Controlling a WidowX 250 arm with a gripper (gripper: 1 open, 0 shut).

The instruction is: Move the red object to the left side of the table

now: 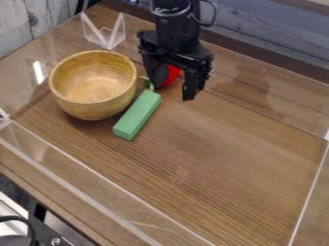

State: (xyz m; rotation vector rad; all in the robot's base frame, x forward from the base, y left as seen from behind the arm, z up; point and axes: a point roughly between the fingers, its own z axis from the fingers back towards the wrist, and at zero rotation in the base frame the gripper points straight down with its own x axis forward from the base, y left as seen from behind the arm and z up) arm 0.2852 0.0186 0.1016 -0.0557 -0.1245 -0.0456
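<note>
In the camera view, the black tool (172,85) points down with its fingers spread wide, gripping nothing. The red object (170,75) lies on the worktop (232,163) between the fingers, partly hidden. A green block (138,114) lies just beside it, near the wooden bowl (92,83).
</note>
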